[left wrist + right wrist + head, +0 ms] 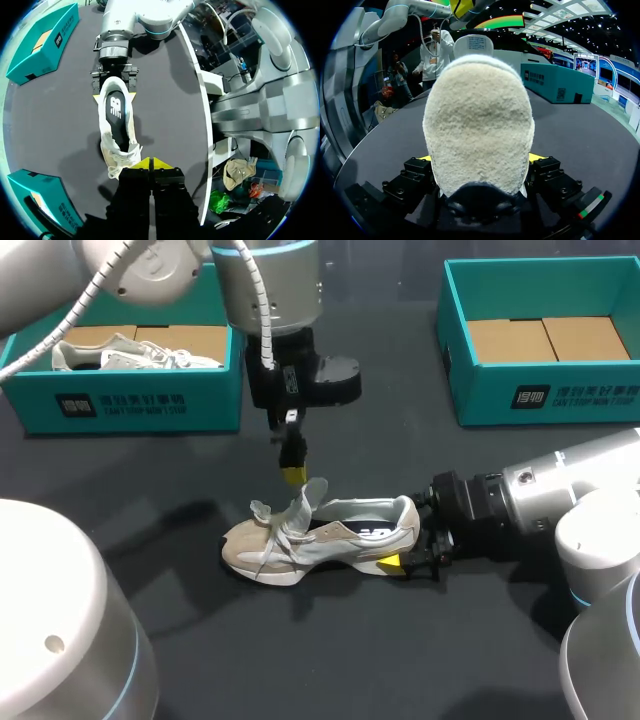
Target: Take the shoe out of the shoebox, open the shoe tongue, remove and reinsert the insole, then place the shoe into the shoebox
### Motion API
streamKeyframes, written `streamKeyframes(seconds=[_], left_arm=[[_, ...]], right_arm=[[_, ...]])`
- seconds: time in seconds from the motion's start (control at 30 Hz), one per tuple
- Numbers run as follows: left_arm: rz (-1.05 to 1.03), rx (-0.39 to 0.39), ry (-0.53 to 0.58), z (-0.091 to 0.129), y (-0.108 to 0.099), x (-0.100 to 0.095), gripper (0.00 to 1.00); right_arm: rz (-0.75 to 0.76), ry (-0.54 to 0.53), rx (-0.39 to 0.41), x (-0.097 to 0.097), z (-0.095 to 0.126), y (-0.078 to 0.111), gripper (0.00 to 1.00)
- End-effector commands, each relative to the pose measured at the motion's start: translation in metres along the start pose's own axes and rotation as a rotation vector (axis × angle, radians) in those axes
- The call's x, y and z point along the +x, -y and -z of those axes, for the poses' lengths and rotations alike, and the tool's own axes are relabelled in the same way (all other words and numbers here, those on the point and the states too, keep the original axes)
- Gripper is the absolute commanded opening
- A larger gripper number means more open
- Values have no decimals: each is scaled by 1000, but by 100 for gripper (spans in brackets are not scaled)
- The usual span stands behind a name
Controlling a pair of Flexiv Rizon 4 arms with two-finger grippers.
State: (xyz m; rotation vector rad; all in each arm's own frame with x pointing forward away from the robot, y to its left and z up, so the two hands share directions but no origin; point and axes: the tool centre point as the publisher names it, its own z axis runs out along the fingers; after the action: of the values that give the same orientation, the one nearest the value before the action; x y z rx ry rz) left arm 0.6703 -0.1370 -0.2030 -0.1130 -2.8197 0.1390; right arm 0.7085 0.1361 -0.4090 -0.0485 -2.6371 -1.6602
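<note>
On table (400, 660) | right fingers (388, 563) clamp shoe (330, 540) heel | left fingers (292, 475) closed at tongue (312, 492)

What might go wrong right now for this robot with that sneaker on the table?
1. The left end effector seems to pinch only the thin edge of the tongue, so it may slip free before the shoe opens.
2. The right end effector clamps just the heel of the shoe. A hard upward pull on the tongue might tip or twist the toe.
3. Loose laces lie close under the tongue and might snag.
</note>
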Motion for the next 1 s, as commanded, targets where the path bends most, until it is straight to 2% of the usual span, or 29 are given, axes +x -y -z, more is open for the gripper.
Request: streamKeyframes(seconds=[0.03, 0.13, 0.23, 0.67, 0.8, 1.0], left_arm=[[-21, -1, -6, -12, 8, -4, 0], [-38, 1, 8, -24, 21, -6, 0], [-47, 55, 73, -40, 34, -9, 0], [-47, 55, 73, -40, 34, -9, 0], [-77, 39, 65, -59, 51, -26, 0], [-72, 5, 88, -80, 64, -43, 0]], right_arm=[[0, 1, 3, 1, -4, 2, 0], [0, 1, 3, 1, -4, 2, 0], [0, 1, 3, 1, -4, 2, 0], [0, 1, 3, 1, -4, 2, 0], [0, 1, 3, 1, -4, 2, 0], [0, 1, 3, 1, -4, 2, 0]])
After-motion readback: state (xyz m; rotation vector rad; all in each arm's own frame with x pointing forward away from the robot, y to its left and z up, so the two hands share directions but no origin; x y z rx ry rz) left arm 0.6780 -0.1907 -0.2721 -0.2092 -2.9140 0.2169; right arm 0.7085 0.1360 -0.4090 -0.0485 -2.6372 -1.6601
